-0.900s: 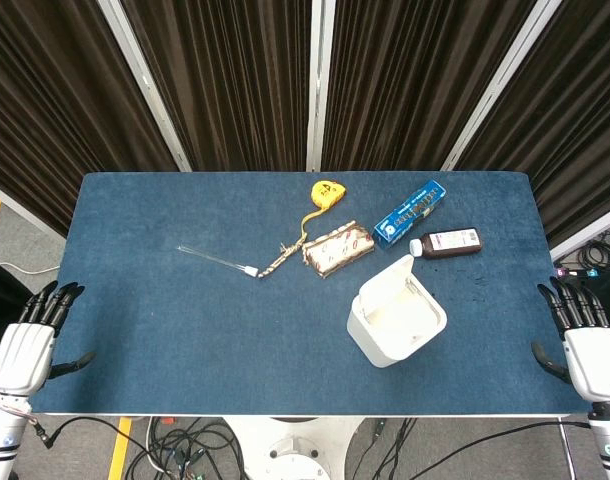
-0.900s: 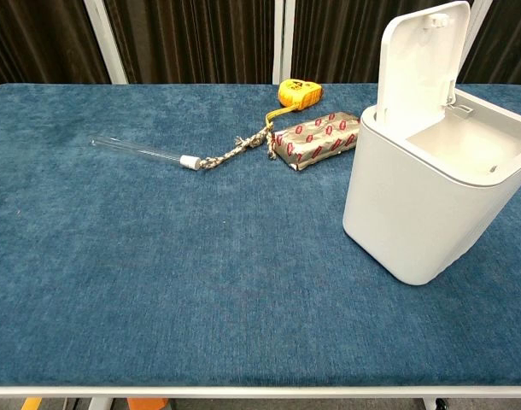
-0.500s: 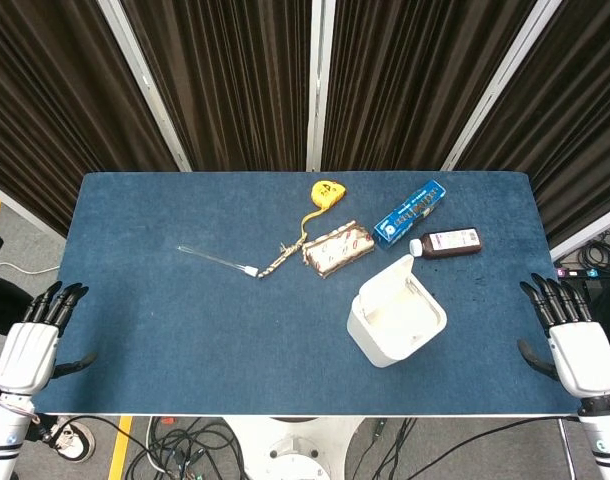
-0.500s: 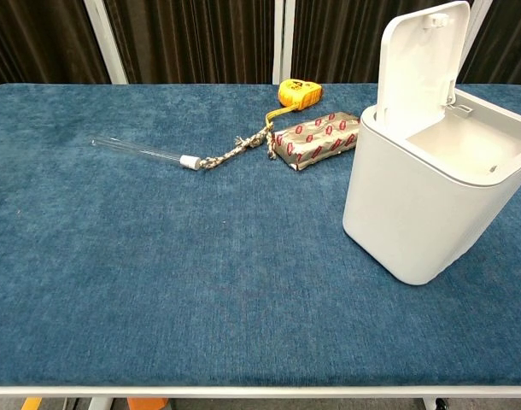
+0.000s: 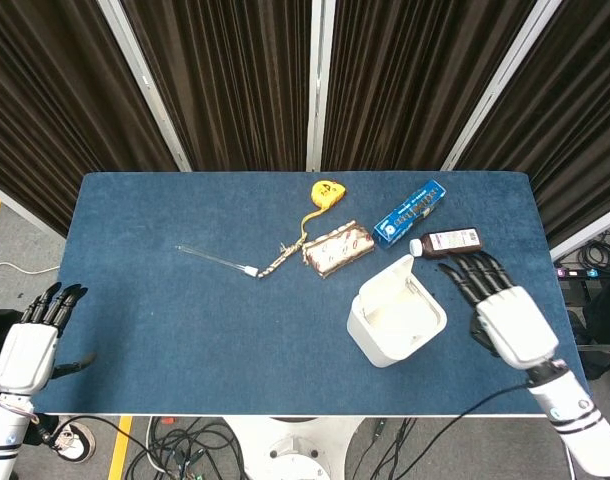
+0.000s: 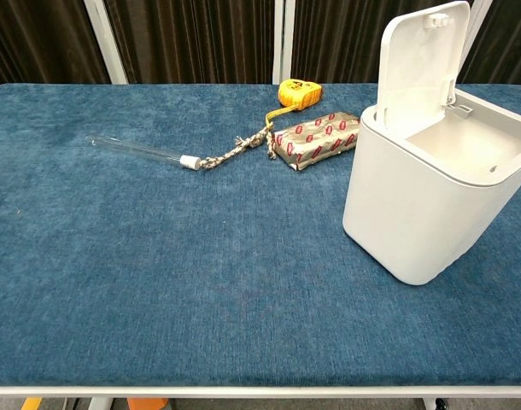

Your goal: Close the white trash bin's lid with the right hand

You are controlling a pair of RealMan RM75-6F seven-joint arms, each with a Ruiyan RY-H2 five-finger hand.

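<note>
Fingers (image 5: 469, 276) of the right hand (image 5: 507, 318) are spread apart and nothing is held; the hand is seen over the blue carpeted table (image 5: 165, 320), just right of the white plastic trash bin (image 5: 396, 313), with no contact that can be made out. The bin's hinged lid (image 6: 418, 60) is stood upright, and the pale inside is left exposed. Beyond the fingertips a dark brown bottle with a white cap (image 5: 445, 243) lies on its side, and a blue rectangular box (image 5: 409, 214) is placed next to it. Farther left, a silver foil-wrapped packet with red print (image 5: 338, 248), a yellow tape measure (image 5: 327, 190), a braided cord (image 5: 284, 253) and a clear glass tube (image 5: 217, 260) are laid out. The left hand (image 5: 27, 351), open and empty, is kept off the table's near left edge. Dark pleated curtains (image 5: 225, 80) with pale metal posts are hung behind the table.
</note>
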